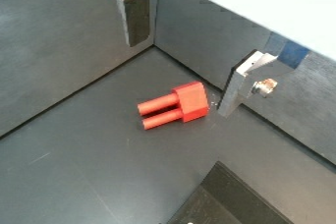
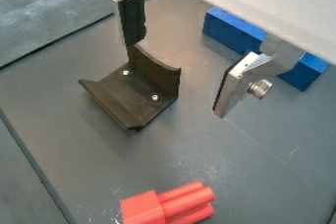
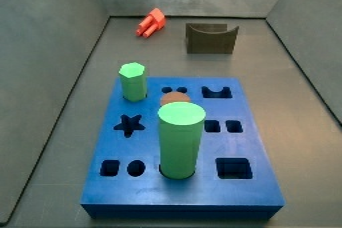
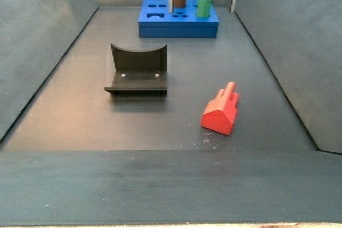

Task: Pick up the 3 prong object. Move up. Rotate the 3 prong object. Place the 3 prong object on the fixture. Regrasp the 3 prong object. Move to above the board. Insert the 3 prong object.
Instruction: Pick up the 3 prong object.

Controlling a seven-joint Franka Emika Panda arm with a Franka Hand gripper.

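Note:
The 3 prong object [image 1: 175, 106] is a small red-orange piece lying flat on the dark floor near a wall. It also shows in the other wrist view [image 2: 167, 205] and in both side views [image 3: 151, 22] [image 4: 222, 109]. The gripper [image 1: 180, 76] [image 2: 178, 76] is open and empty, hovering above the floor, with nothing between its silver fingers [image 1: 133, 17]. The object lies below it, close to one finger. The fixture [image 2: 134, 95] [image 3: 210, 37] [image 4: 136, 70] stands on the floor beside the object. The blue board [image 3: 187, 187] [image 4: 187, 29] lies at the bin's other end.
A green hexagonal peg [image 3: 132, 80] and a big green cylinder [image 3: 181, 137] stand in the board, with a brown cylinder [image 3: 174, 97] between them. Grey sloping walls [image 3: 60, 82] enclose the floor. Part of the board shows in a wrist view [image 2: 237, 29].

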